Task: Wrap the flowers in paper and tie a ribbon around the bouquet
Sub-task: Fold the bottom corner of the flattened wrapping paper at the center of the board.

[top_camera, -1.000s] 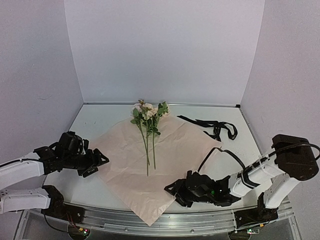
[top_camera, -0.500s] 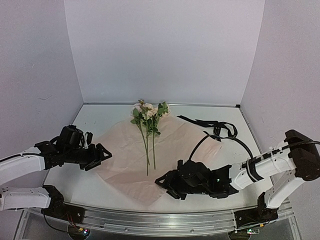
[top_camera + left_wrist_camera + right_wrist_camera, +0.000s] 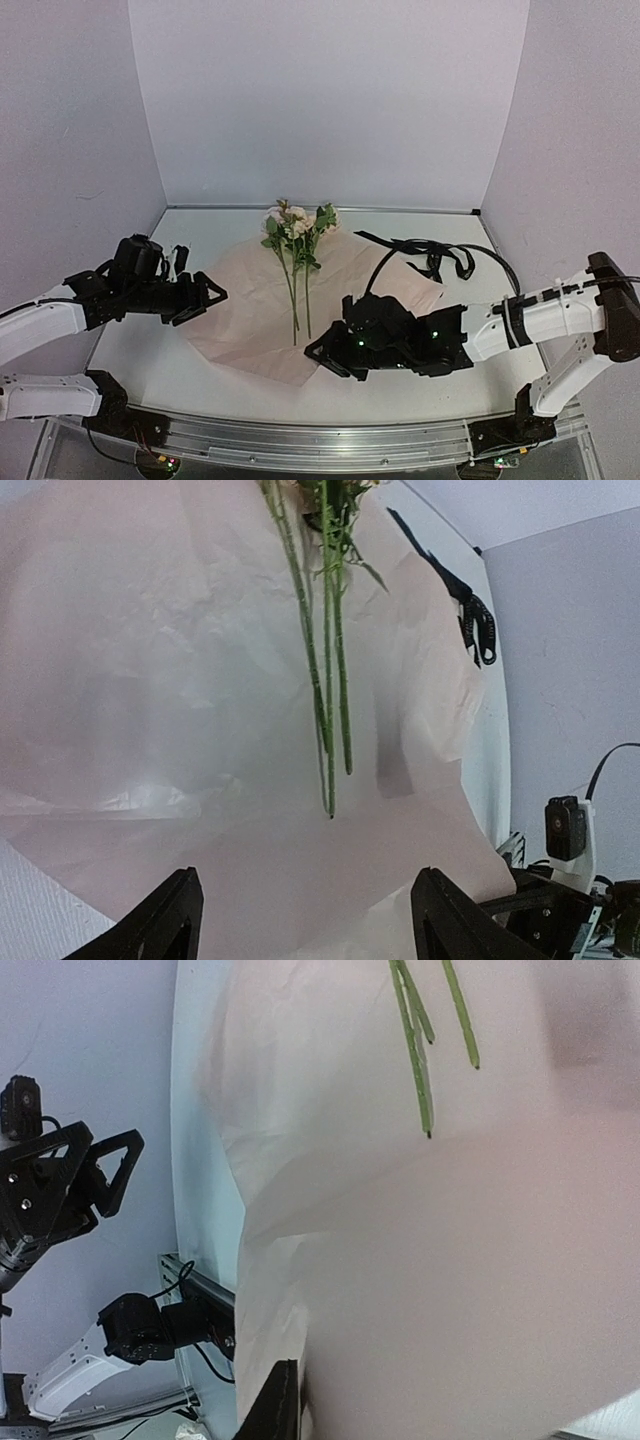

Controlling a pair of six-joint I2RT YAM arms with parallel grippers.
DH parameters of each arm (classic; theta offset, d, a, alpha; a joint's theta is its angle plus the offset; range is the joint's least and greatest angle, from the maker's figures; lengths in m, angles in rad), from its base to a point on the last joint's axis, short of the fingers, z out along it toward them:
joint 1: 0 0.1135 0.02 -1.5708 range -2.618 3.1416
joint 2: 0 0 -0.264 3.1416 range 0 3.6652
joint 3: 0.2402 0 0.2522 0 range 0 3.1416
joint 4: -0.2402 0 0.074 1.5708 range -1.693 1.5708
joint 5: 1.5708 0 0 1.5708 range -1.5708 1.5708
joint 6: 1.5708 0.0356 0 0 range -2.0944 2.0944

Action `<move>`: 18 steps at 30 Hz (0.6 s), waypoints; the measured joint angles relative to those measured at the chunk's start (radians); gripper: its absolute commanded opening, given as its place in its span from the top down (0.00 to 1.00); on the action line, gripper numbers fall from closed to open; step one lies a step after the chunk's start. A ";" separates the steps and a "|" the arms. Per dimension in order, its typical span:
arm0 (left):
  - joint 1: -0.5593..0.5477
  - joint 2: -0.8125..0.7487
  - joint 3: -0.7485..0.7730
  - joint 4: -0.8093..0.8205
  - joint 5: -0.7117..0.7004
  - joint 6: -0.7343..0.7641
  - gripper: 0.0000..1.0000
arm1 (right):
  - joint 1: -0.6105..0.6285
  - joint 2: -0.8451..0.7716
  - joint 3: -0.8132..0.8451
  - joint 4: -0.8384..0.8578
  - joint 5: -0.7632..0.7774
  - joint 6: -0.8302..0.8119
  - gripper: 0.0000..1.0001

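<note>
Right gripper has folded the thin light-pink paper sheet it clamps toward the pink-cream roses; left gripper jaws apart; I wrap next.

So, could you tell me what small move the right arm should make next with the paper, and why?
Probably fold the lifted corner over the stems. The right gripper pinches the near corner of the paper, raised just short of the stem ends of the flowers, which lie bare on the sheet. The left gripper hangs open by the left edge.
</note>
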 measured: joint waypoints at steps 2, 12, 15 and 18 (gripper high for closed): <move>0.000 0.007 0.028 0.014 0.014 0.022 0.28 | -0.022 0.000 0.038 -0.036 -0.004 -0.024 0.93; 0.000 0.102 0.098 0.083 0.099 0.115 0.33 | -0.207 0.163 0.227 -0.156 -0.073 -0.126 0.94; 0.000 0.147 0.116 0.093 0.124 0.138 0.36 | -0.257 0.226 0.266 -0.183 -0.090 -0.144 0.93; 0.000 0.209 0.140 0.110 0.148 0.157 0.39 | -0.303 0.288 0.327 -0.234 -0.112 -0.167 0.93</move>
